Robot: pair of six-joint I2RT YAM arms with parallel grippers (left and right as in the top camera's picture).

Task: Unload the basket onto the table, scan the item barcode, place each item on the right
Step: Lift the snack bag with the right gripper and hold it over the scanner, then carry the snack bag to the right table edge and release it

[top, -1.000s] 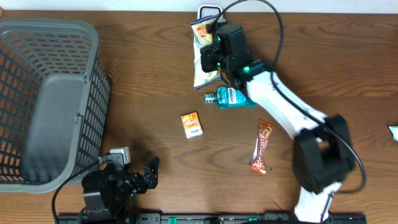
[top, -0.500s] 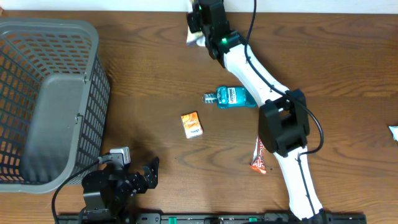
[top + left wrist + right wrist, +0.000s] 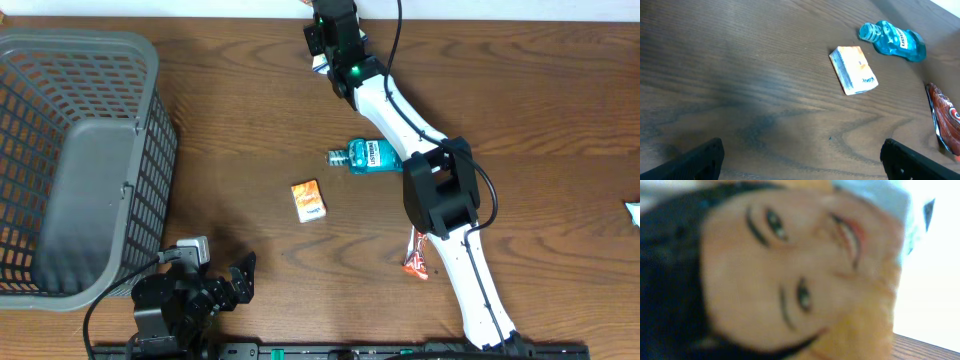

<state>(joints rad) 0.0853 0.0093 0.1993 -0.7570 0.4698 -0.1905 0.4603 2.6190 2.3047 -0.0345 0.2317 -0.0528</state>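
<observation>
As one snack packet is pinched by the shut right gripper up at the table's far edge, its printed face is seen blurred, filling the right wrist view

Left gripper is held spread wide, low at the near left; counted on the wood: one blue mouthwash bottle on its side, one small orange box near it, one red-brown bar partly under the right arm, and one grey basket is set at the left
</observation>
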